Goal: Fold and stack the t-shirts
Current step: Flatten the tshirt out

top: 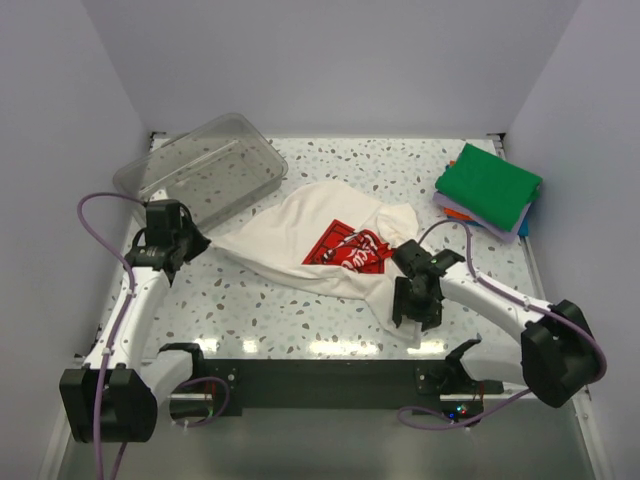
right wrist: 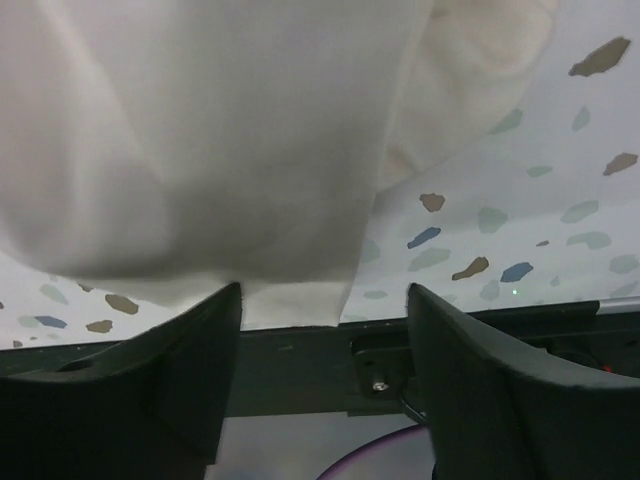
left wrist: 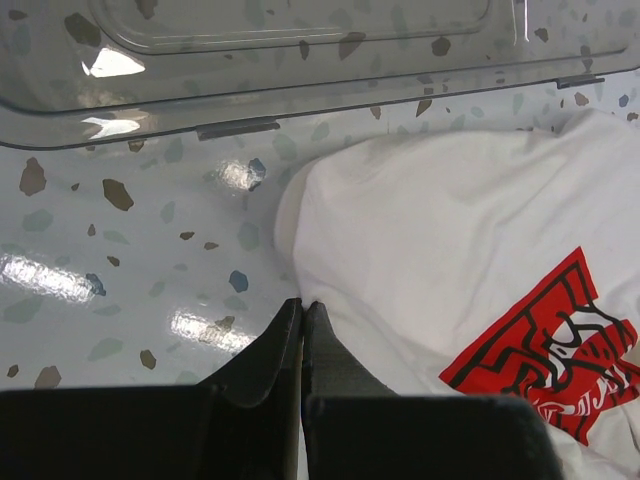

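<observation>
Nearest the front edge of the table (top: 260, 305), the right gripper (top: 413, 312) points almost straight down with its jaws standing wide apart. The hem of the cream-white t-shirt (top: 300, 235) droops between its fingers (right wrist: 190, 350) without being clamped, so on that side the cloth simply lies where it fell, one end hanging close to the table's lip. From there the shirt sprawls across the middle of the table, rumpled and only partly spread, its red-and-white print (top: 350, 248) facing up; to my eye the folding has not really begun and the garment needs flattening first. On the other side the left gripper (top: 185, 242) is squeezed fully shut, and the shirt's corner is drawn out in a point toward it, which suggests it is anchoring that end. The wrist view shows cloth right at the tips, but I cannot tell whether any is actually pinched. Just beyond that arm sits the clear plastic tub (top: 130, 180), near the shirt. At the far right corner, well apart, the folded stack (top: 488, 185) waits with a green shirt on top, presumably where this one belongs once folded.
</observation>
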`<state>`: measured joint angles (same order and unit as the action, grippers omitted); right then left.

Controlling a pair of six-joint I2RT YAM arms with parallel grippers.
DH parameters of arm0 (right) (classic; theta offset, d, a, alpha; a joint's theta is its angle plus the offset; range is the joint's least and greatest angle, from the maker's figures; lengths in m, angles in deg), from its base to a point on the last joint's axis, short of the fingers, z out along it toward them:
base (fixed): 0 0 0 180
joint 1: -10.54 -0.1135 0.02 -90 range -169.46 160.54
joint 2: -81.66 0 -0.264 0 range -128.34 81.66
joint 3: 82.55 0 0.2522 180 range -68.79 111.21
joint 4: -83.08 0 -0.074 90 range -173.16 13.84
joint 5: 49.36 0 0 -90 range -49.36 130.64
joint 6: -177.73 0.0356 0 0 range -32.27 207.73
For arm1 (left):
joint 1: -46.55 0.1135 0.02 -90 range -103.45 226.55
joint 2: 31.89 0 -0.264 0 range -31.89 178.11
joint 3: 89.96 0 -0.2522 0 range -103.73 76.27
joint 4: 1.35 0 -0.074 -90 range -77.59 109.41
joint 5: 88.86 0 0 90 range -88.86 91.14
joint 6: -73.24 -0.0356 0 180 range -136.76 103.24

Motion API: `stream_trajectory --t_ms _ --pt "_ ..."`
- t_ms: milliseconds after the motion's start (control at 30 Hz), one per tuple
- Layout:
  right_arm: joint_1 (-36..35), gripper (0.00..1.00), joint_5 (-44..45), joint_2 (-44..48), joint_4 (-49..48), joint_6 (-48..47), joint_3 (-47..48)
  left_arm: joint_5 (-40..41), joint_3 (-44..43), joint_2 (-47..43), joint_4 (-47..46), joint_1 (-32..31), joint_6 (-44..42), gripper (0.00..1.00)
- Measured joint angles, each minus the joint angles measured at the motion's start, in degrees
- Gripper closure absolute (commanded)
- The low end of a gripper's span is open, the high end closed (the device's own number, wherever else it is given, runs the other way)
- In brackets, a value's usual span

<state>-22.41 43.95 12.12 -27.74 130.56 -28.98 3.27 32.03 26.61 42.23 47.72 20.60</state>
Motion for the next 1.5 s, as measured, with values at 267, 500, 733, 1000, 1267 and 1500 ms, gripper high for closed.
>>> stream_trajectory --t_ms 267,500,733,1000,1267,1500 --pt "0.02 1.0 -6.4 -5.57 -6.75 -2.99 0.72 -0.48 -0.13 1.51 -0.63 0.2 -1.22 1.0" --pt "-1.03 1.0 -17.84 -2.36 0.02 -6.69 18.86 -0.46 -2.54 3.21 -0.63 0.68 -2.78 1.0" --pt "-1.97 1.0 -14.27 4.85 9.46 -7.69 29.49 -0.17 -3.3 2.86 -0.39 1.38 -4.24 1.0" --pt "7.74 0.5 -0.83 -4.24 8.92 -5.55 17.84 1.51 -4.35 0.96 1.36 1.99 -7.06 1.0" --pt "8.96 0.34 2.19 -3.56 5.92 -5.53 16.35 2.75 -4.61 -1.2 2.43 2.1 -9.18 1.0" --pt "8.96 0.48 1.81 0.42 3.85 -3.69 5.2 2.6 -4.7 -0.85 2.49 2.1 -10.78 1.0"
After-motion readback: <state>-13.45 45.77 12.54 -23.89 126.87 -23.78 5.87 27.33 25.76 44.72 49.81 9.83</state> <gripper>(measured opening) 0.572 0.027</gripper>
